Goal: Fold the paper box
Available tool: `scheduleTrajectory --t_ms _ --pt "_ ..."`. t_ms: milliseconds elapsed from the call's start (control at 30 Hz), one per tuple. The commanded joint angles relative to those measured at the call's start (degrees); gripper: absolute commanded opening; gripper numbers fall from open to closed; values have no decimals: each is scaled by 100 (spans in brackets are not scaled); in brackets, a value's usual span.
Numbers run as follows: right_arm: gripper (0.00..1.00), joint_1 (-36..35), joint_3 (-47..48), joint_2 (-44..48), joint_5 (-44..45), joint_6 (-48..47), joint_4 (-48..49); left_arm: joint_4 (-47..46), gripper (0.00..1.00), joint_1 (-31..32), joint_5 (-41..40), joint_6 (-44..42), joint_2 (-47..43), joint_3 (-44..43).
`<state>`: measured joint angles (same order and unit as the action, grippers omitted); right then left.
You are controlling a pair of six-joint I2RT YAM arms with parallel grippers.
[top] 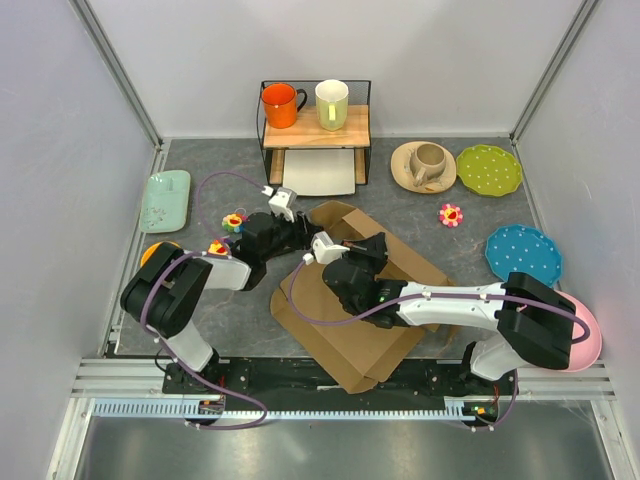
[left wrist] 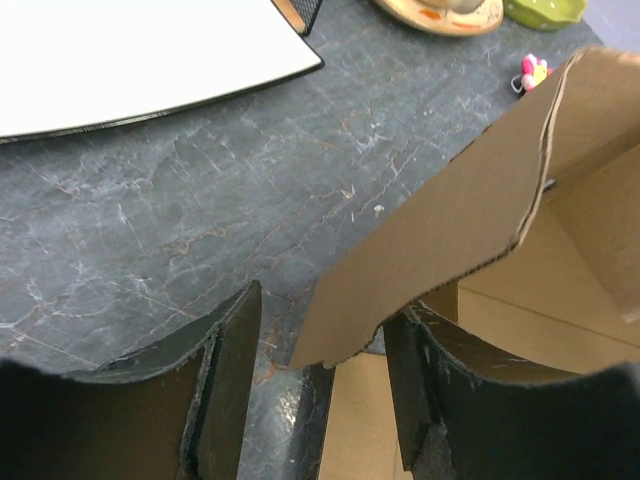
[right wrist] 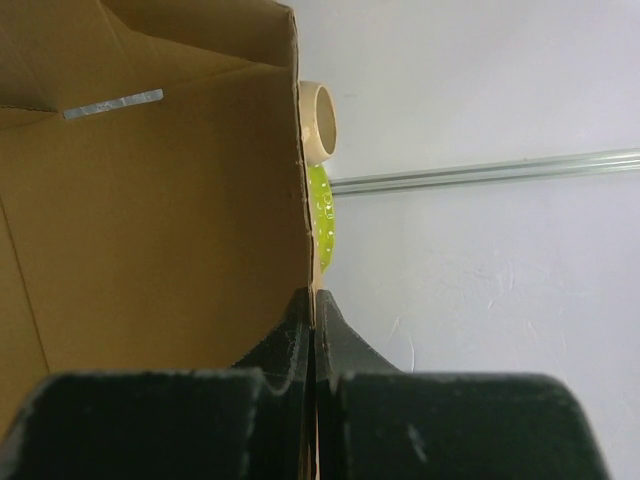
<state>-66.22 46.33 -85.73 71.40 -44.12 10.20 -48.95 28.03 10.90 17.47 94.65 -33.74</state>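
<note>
The paper box [top: 350, 330] is brown corrugated cardboard lying partly folded in the middle of the table, with flaps raised at its far side. My right gripper [top: 368, 248] is shut on the thin edge of a raised box wall [right wrist: 150, 200], the two fingertips [right wrist: 313, 305] pressed together on it. My left gripper [top: 303, 233] reaches in from the left and stands open. In the left wrist view the corner of a raised flap [left wrist: 470, 230] hangs between the spread fingers [left wrist: 228, 360] of the left gripper [left wrist: 322, 345], close to the right one.
A wire rack [top: 315, 125] at the back holds an orange mug [top: 281, 104] and a cream mug [top: 332, 104], with a white tray [top: 320, 172] beneath. A tan cup on a saucer [top: 424, 165], green plate [top: 489, 169], blue plate [top: 524, 253], pink plate [top: 588, 335], mint tray [top: 165, 199] and flower toys [top: 451, 214] surround the box.
</note>
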Motion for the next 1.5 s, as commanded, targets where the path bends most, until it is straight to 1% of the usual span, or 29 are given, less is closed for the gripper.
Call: scheduleTrajectory --t_ms 0,33,100,133,200,233,333,433,533,733,967,1067,1300,1467 --pt "0 -23 -124 39 -187 386 -141 -273 56 45 290 -86 211 -186" --pt "0 -14 -141 31 -196 404 -132 -282 51 45 351 -112 220 -203" --pt "0 -23 -133 13 -214 413 -114 -247 43 53 422 -121 238 -256" --pt "0 -23 -124 13 -205 422 -114 -238 35 45 483 -130 212 -265" --pt "0 -23 -115 4 -205 422 -114 -229 27 45 501 -130 81 -274" --pt "0 -14 -106 4 -205 422 -114 -212 20 45 527 -122 10 -274" --pt "0 -23 -106 48 -188 422 -114 -45 11 45 677 -95 -227 -353" --pt "0 -23 -124 65 -170 413 -106 69 5 45 774 45 -447 -397" --pt "0 -14 -159 83 -135 378 -53 166 2 53 791 290 -675 -397" --pt "0 -23 -220 31 -108 325 70 254 2 45 800 730 -966 -423" --pt "0 -23 -229 -5 -143 299 149 456 2 45 897 1012 -1203 -511" --pt "0 -23 -220 -22 -170 281 176 658 2 45 897 890 -1230 -669" --pt "0 -23 -229 -13 -187 281 184 1387 2 36 607 -94 -1133 -1258" --pt "0 -23 -256 4 -222 272 202 1590 2 1 624 -131 -1063 -1530"
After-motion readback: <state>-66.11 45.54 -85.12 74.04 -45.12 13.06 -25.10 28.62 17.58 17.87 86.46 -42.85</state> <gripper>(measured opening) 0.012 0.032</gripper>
